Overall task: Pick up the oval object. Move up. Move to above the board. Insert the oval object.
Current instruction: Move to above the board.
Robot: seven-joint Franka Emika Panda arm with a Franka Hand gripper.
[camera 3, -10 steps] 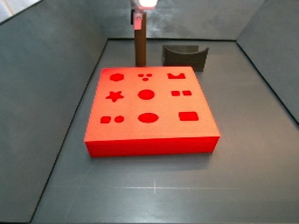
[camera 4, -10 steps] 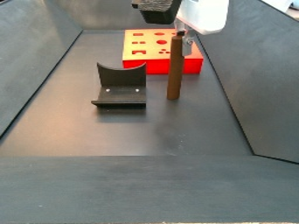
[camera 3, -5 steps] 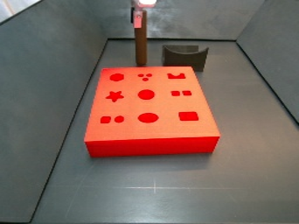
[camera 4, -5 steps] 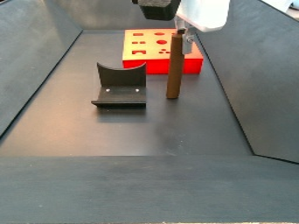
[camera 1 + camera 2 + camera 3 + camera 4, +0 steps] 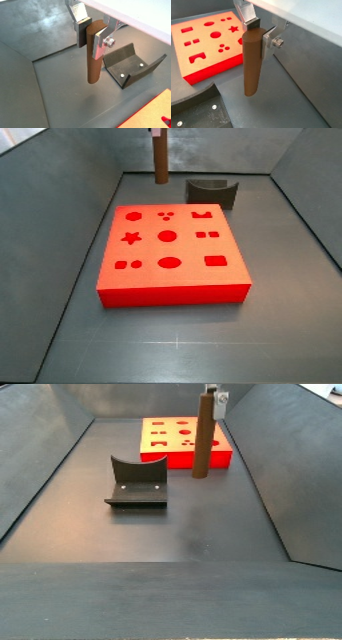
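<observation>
My gripper point(image 5: 92, 35) is shut on the top end of the oval object point(image 5: 94, 60), a tall dark-brown peg that hangs upright between the silver fingers; both wrist views show this grip point(image 5: 254, 35). In both side views the peg point(image 5: 159, 160) point(image 5: 205, 439) hangs clear of the floor, and only the finger tips show at the upper edge point(image 5: 215, 397). The bright-red board point(image 5: 174, 253) with its shaped holes lies flat on the floor. The peg hangs beside the board's end, not over it point(image 5: 204, 42).
The dark fixture point(image 5: 138, 481) stands on the floor beside the peg and also shows in a side view point(image 5: 211, 191) and in a wrist view point(image 5: 137, 62). Grey sloping walls close in the floor on all sides.
The gripper has risen with the oval object in it. The peg's lower end, which stood on the floor, now hangs above it.
</observation>
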